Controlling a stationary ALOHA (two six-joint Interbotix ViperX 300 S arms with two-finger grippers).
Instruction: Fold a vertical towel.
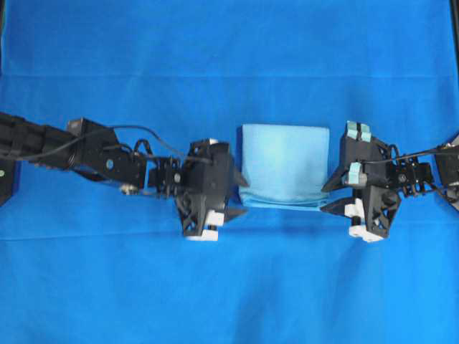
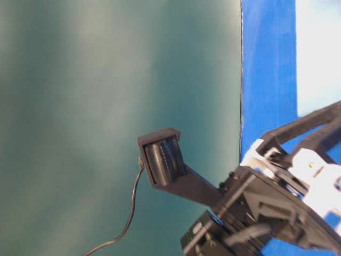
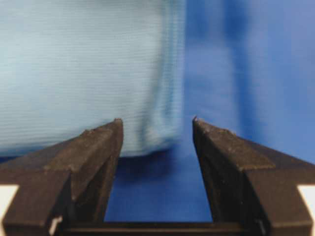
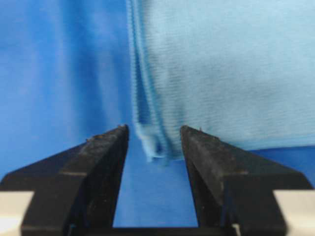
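The light sky-blue towel [image 1: 285, 166] lies folded flat, a near-square in the middle of the deep-blue tablecloth [image 1: 215, 287]. My left gripper [image 1: 244, 197] is open and empty at the towel's lower left corner. In the left wrist view the towel [image 3: 83, 73] has that corner just beyond the left gripper [image 3: 156, 120], between the tips. My right gripper [image 1: 325, 199] is open and empty at the towel's lower right corner. In the right wrist view the towel [image 4: 226, 69] shows its layered hem edges just ahead of the right gripper [image 4: 154, 128].
The tablecloth covers the whole work surface. The left arm [image 1: 64, 147] reaches in from the left edge, and the right arm [image 1: 423, 172] from the right edge. The table-level view shows black arm hardware [image 2: 256, 208] close up and a cable [image 2: 128, 218].
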